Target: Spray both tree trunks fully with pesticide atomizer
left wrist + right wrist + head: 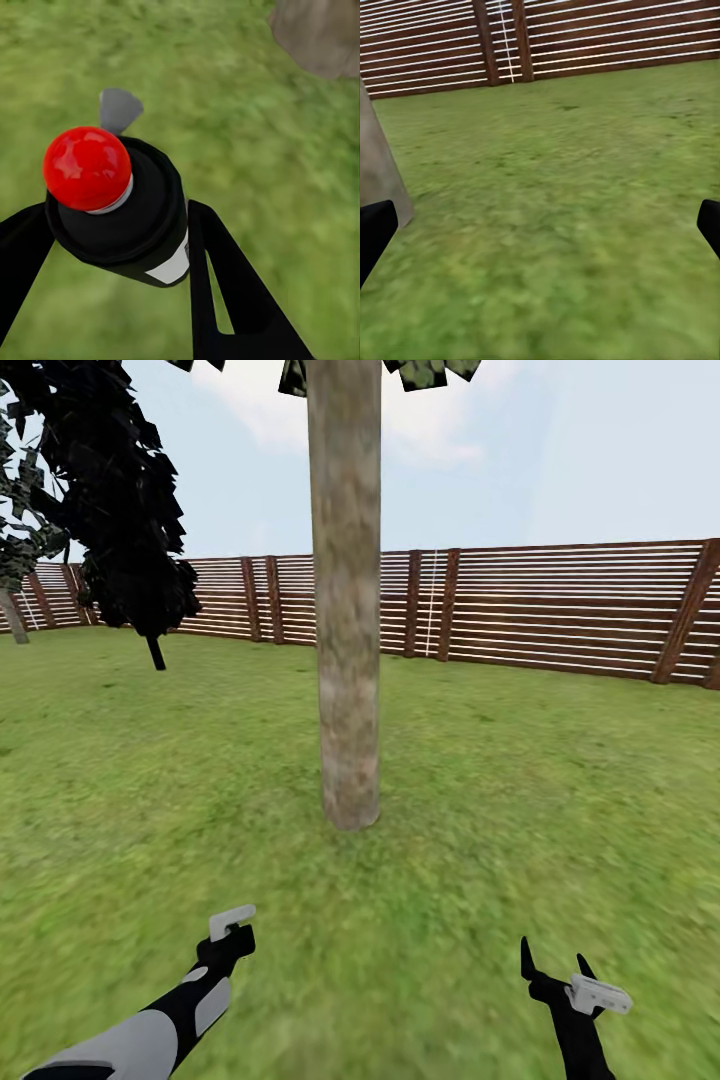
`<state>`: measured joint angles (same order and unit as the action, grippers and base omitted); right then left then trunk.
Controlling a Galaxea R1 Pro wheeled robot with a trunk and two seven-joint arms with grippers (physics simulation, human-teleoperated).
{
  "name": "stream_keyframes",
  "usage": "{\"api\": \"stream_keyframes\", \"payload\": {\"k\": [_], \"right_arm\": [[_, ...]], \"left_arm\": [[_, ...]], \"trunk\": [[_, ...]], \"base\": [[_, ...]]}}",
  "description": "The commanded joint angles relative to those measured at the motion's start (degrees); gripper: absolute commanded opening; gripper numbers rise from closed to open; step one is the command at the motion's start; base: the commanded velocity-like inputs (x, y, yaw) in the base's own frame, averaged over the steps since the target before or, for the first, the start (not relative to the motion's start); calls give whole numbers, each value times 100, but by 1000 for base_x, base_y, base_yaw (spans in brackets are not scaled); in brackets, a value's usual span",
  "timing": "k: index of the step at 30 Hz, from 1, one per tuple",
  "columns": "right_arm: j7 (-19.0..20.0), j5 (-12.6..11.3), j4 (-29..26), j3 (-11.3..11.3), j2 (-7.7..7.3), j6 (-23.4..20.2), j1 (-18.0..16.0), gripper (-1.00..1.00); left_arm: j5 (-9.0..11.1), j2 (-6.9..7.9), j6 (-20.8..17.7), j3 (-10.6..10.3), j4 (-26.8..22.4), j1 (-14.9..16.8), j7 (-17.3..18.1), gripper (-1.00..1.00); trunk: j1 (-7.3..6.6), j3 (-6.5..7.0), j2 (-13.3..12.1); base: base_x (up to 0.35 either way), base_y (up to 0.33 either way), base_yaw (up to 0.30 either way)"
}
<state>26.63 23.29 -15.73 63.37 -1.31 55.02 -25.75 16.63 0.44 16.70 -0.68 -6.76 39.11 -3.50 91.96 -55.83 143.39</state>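
Clearly the left hand (112, 247) clamps the pesticide atomizer (124, 217), its white label (174, 268) unreadable; right hand (557, 963) spread wide near the tree trunk (347, 660).

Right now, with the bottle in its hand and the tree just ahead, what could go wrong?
1. The trunk stands some way beyond the left gripper, so spray may fall short onto the grass.
2. The bottle sits tilted between the fingers; it might slip or aim off.
3. Spraying from this one side would likely leave the trunk's far side uncovered.
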Motion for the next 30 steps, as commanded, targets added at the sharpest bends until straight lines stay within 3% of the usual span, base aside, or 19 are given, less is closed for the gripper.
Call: {"api": "stream_keyframes", "payload": {"k": [1, 13, 26, 27, 30], "right_arm": [[0, 0, 0, 0, 0, 0, 0, 100], [-37, 9, -3, 19, -1, -9, 0, 100], [-21, 58, -180, -18, 15, -304, 0, 100], [-16, 61, -583, -64, 16, -3391, 0, 100], [1, 61, -1233, -481, 10, -4381, 0, 100]], "left_arm": [[-2, 0, 0, -2, -1, 0, -1, -100], [-2, 29, 18, -1, -4, -26, 8, -100], [-11, 26, 8, -19, -399, -26, -2, -100], [-11, 26, 8, -19, -588, -26, -2, -100], [-11, 20, 8, -20, -589, -26, -1, -100]], "trunk": [[0, 0, 0], [0, 0, 0], [0, 0, 0], [0, 0, 0], [0, 0, 0]], "base": [[49, 0, 0], [16, 0, 0], [300, 0, 0], [182, 0, 0], [93, 0, 0]]}}
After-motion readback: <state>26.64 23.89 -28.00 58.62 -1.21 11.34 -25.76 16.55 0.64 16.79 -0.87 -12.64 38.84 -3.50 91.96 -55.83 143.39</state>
